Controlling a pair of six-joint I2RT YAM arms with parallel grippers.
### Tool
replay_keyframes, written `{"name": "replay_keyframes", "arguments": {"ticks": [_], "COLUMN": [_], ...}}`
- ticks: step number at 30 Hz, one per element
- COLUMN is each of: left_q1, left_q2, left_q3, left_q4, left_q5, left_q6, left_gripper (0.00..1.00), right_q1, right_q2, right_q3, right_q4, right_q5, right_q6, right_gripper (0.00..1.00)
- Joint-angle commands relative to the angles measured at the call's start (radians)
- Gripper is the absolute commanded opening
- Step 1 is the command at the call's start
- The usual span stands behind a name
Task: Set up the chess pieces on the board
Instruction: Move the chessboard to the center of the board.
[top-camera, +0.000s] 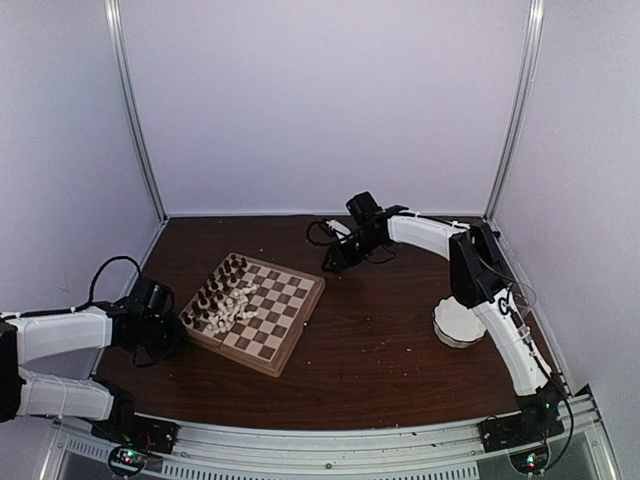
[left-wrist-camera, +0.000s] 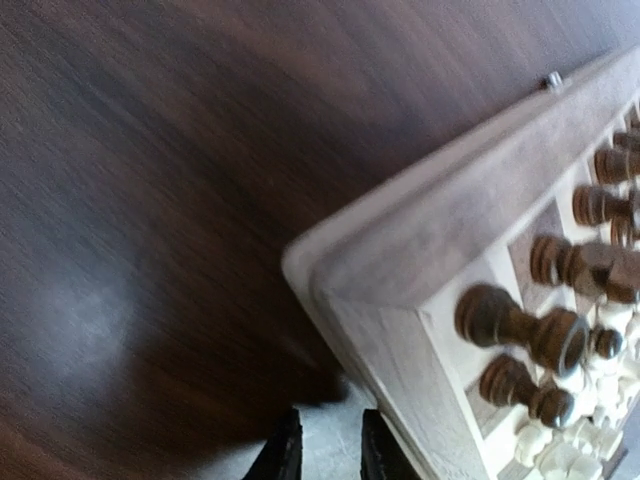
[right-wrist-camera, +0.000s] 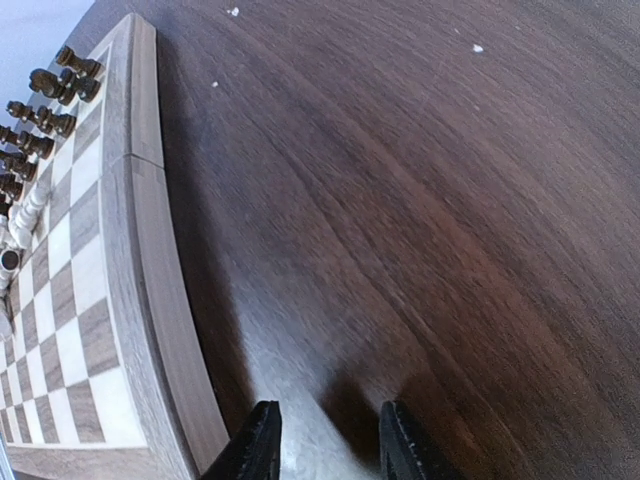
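The left end effector (left-wrist-camera: 325, 455) hovers just off the board's (top-camera: 275, 338) near-left corner, jaws slightly parted and empty. The chess pieces (top-camera: 222, 300) crowd that side, the cream ones jumbled. It is probably best to pinch one cream piece by its head and lift straight up. I cannot tell what the white bowl (top-camera: 445, 335) on the right holds. Farthest, the right end effector (right-wrist-camera: 325, 440) stands open and empty over the table (top-camera: 380, 350).
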Motion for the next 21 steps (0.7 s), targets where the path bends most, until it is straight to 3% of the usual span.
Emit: {"name": "replay_keyframes", "arguments": {"ticks": [1, 7, 21], "left_q1": [0.058, 0.161, 0.162], "left_q2": [0.045, 0.163, 0.477], "left_q3": [-0.017, 0.014, 0.216], "left_q4": [-0.004, 0.103, 0.292], "left_q5": [-0.083, -0.008, 0.132], "left_q6": [0.024, 0.106, 0.304], "left_gripper": [0.23, 0.24, 0.24], "right_q1": [0.03, 0.05, 0.069], "right_q2": [0.063, 0.046, -0.101], "right_q3": [0.039, 0.009, -0.252], "right_q4": [0.033, 0.031, -0.008], "right_q5": [-0.047, -0.075, -0.188], "right_q6": [0.071, 0.082, 0.044], "right_gripper": [0.37, 0.36, 0.35]}}
